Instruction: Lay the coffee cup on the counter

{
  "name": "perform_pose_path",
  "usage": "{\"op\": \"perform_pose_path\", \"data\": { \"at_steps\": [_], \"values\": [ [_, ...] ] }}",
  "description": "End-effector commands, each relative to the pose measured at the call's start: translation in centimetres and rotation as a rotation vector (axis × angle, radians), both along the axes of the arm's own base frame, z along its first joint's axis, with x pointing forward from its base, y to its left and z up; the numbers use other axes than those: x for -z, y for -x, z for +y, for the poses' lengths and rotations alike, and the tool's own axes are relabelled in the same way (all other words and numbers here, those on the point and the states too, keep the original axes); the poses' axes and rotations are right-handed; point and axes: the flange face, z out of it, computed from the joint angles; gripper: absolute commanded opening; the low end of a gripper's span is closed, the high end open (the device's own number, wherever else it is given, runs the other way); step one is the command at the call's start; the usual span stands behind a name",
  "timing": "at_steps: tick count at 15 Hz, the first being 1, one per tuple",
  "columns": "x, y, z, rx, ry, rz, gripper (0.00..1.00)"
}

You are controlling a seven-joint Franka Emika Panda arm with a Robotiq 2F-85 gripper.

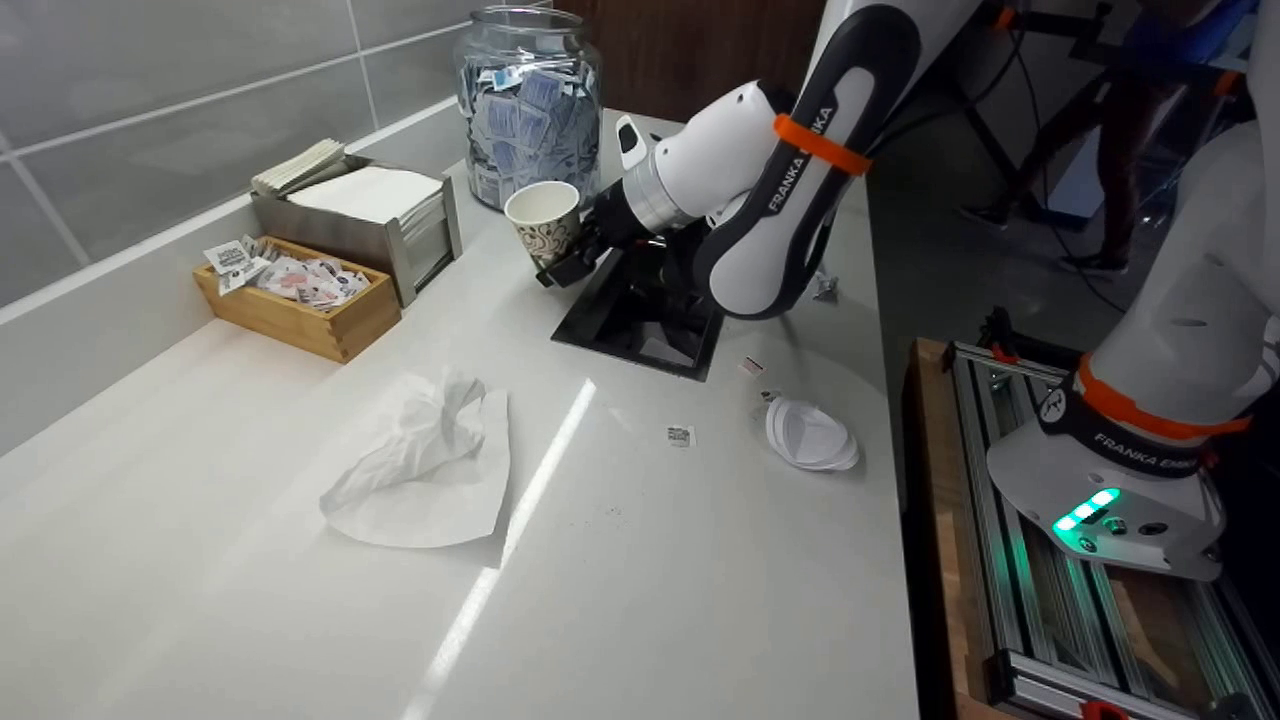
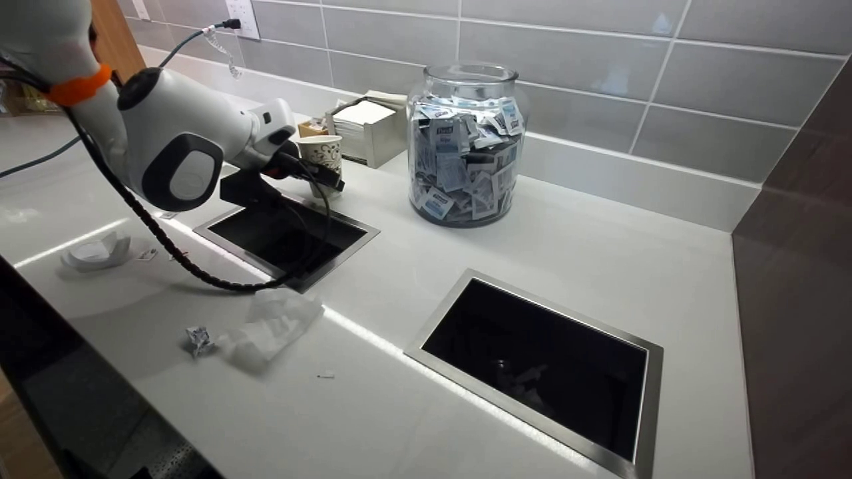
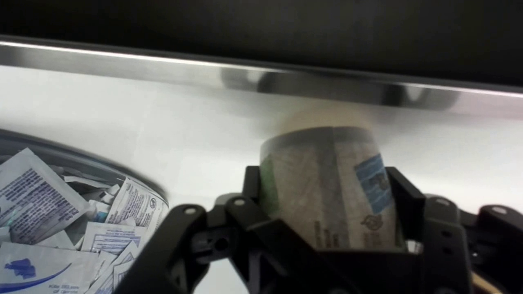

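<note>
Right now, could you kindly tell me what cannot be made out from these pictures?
The coffee cup: base hidden by the tool, in an exterior view; print blurred in the wrist view.
Glass jar: cut off by the wrist view's edges.
Nearer cutout: contents too dark to identify, in an exterior view.
Person: head cut off by an exterior view's top edge.

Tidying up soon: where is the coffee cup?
In an exterior view, the coffee cup is left of the dark cutout, near the clear jar, between the hand's fingers.
</note>
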Motion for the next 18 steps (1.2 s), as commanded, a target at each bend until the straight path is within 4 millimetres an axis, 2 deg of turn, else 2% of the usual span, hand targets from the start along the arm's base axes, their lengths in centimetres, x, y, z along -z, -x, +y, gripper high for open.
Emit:
{"op": "perform_pose_path", "data": {
  "at_steps": [1, 3, 12, 13, 14, 16, 18],
  "values": [
    [0.6, -0.18, -0.13, -0.024, 0.013, -0.018, 0.44],
    [0.55, -0.22, -0.15, -0.027, 0.016, -0.021, 0.39],
    [0.75, 0.16, 0.01, -0.034, 0.017, -0.014, 0.38],
    [0.65, 0.2, 0.0, -0.036, 0.02, -0.016, 0.88],
    [0.61, 0.27, 0.0, -0.035, 0.017, -0.019, 0.89],
    [0.63, 0.43, -0.13, -0.035, 0.021, -0.022, 1.0],
    [0.58, 0.71, -0.18, -0.036, 0.017, -0.026, 1.0]
  ]
}}
